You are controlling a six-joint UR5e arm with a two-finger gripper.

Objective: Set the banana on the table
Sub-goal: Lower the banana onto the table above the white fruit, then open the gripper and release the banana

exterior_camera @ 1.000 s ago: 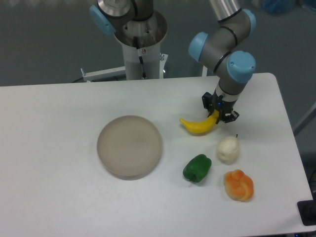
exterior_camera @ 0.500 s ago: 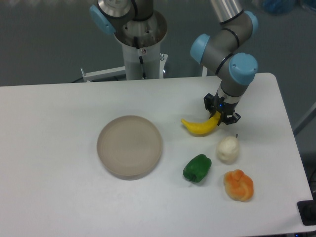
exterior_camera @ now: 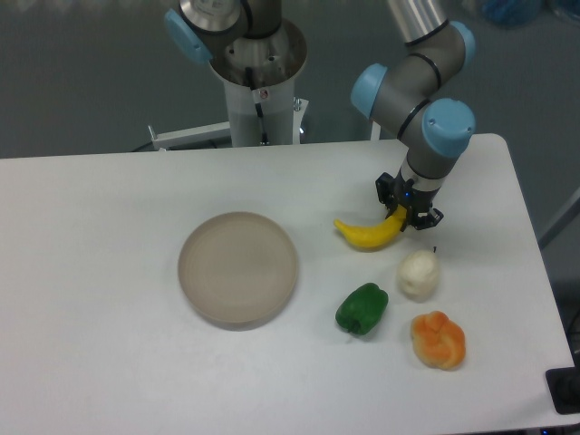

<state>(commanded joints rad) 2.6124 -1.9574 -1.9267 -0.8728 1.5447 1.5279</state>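
From the fixed camera, the hand (exterior_camera: pixel 405 210) points down over the right half of the white bench (exterior_camera: pixel 109 272), its dark fingers pinching the right tip of the banana (exterior_camera: pixel 370 233). The banana lies curved with its left end out toward the plate (exterior_camera: pixel 237 268), low at the bench surface; whether it rests on it I cannot tell. Just below the hand sits a white pear-shaped toy (exterior_camera: pixel 419 274). A green pepper (exterior_camera: pixel 362 308) lies to its lower left and a lumpy orange bread roll near the front right edge. No writing or brand marks are legible anywhere on the arm or objects.
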